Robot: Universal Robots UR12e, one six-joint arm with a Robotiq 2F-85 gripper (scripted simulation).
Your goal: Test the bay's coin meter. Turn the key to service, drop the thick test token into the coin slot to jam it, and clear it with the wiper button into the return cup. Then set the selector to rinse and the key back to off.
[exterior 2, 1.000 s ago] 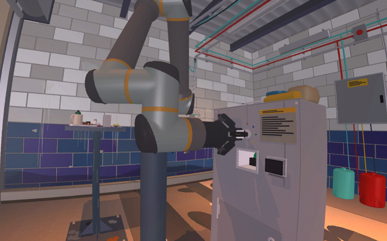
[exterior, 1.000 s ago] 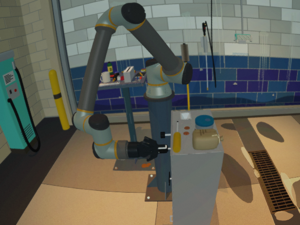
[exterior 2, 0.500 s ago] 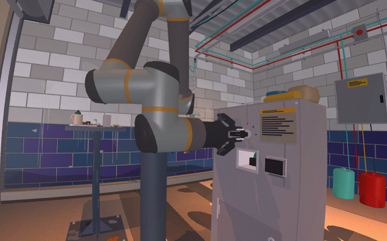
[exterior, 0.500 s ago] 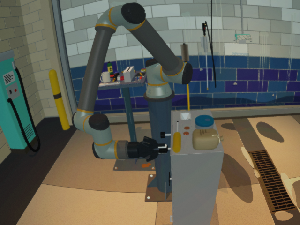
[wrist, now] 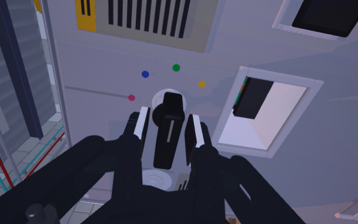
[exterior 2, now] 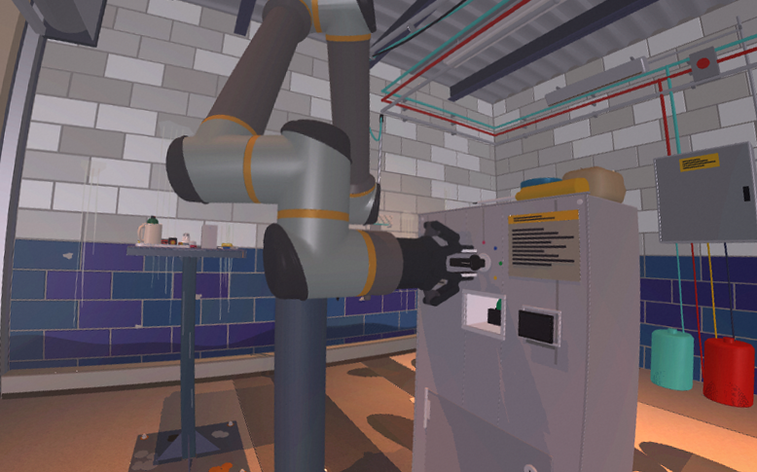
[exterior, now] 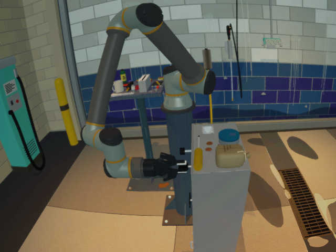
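The key switch is mostly hidden behind my fingers; only a pale round fitting [wrist: 156, 180] shows below the black selector knob [wrist: 168, 129] on the grey meter cabinet [exterior 2: 536, 356]. The knob's handle points toward the green dot [wrist: 176, 67], with blue [wrist: 145, 74], pink [wrist: 131, 97] and yellow [wrist: 201, 84] dots beside it. Two copper tokens [exterior: 209, 146] lie on the cabinet top. The recessed return cup [wrist: 266, 115] sits right of the knob. My gripper [wrist: 168, 127] reaches in level from the left, straddles the knob and is open, holding nothing.
A blue-lidded tub [exterior: 228, 135], a tan jug [exterior: 231, 155] and a yellow handled tool [exterior: 197, 158] crowd the cabinet top. My pedestal [exterior: 179, 152] stands just behind the cabinet, with a cluttered side table [exterior: 137, 86] beyond. A floor drain grate [exterior: 304, 202] lies to the right.
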